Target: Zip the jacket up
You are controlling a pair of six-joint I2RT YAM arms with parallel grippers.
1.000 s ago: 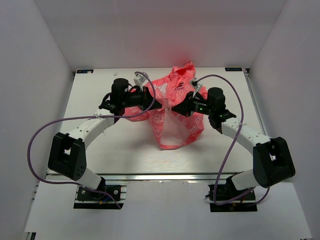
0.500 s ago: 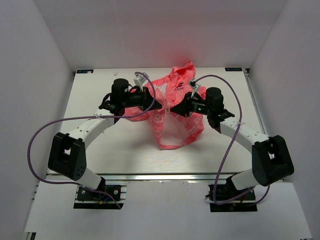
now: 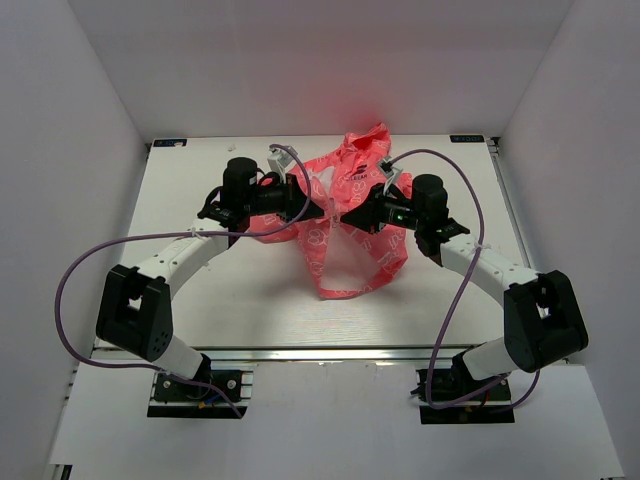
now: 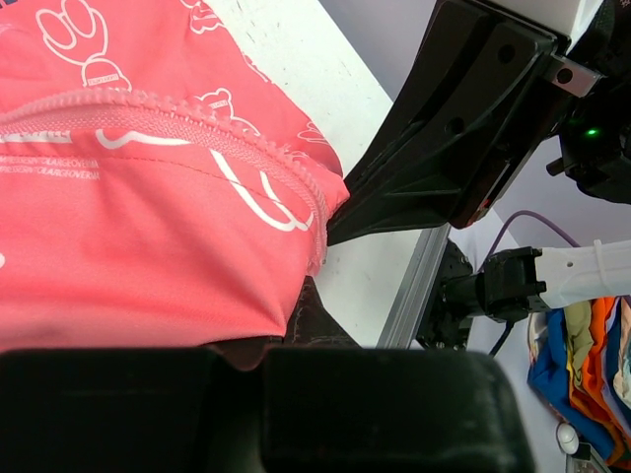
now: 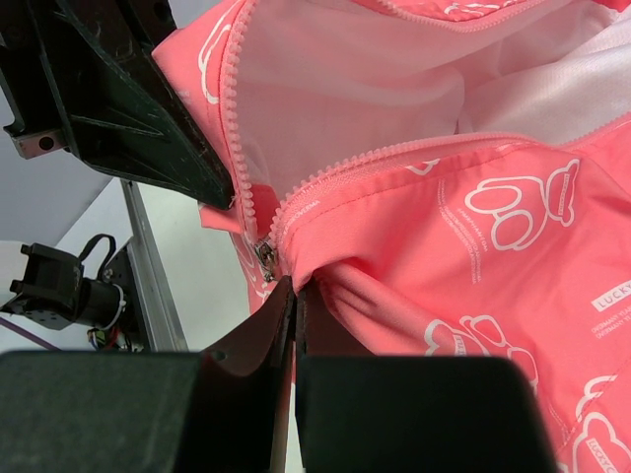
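Right arm had crept slightly toward the left one versus a second earlier; nothing visibly changed over the last half second, and cloth shape was the same.

Right pincer [image 3: 345, 218] fingers were pressed together, nipping a fold of the jacket [image 3: 352, 200] at its tips. In the right wrist view the pinch [image 5: 294, 294] sat directly below the slider [image 5: 264, 258], which was just above and a hair left of the tips, not between them. Zipper teeth [image 5: 394, 156] split from the slider: one row ran straight up, the other up and to the right. White lining [image 5: 345, 89] showed in the open V between the rows.

Left pincer [image 3: 318, 208] was clamped on the opposite front edge. From its own camera, coral cloth [image 4: 148, 246] ran down into the pincer [image 4: 301, 320] and covered all but one dark fingertip [image 4: 308, 325]. Toothed edge curved down to end at that tip. Right pincer body [image 4: 444, 148] sat close above and right of it.

Both pincers were tip to tip, nearly touching, over mid tabletop [image 3: 220, 300]. Jacket was bunched beyond and around them, with a loose flap trailing toward the arm bases. Zipper was still open above the slider.
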